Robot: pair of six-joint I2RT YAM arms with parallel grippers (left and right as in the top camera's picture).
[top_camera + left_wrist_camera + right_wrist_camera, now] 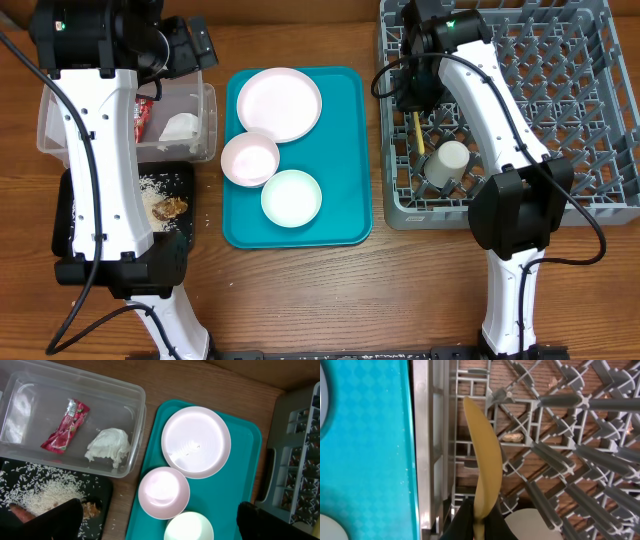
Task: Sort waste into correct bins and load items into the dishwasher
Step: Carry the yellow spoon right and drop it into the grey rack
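Observation:
My right gripper [479, 521] is shut on the handle of the pale yellow knife [485, 460], holding it over the left side of the grey dish rack [560, 100], next to the white cup [450, 160] that sits in the rack. My left gripper [160, 525] is open and empty, high above the clear tub [135, 425] and the teal tray. The red wrapper [65, 427] and the napkin [107, 445] lie in the tub. Rice [45, 492], a brown food piece [170, 207] and the carrot [17, 512] lie on the black tray [180, 180].
The teal tray [345, 150] between the bins and the rack holds the white plate [278, 103] and two white bowls [250, 158] [291, 197]. A few rice grains lie on the wood beside the black tray. Small crumbs lie under the rack's grid.

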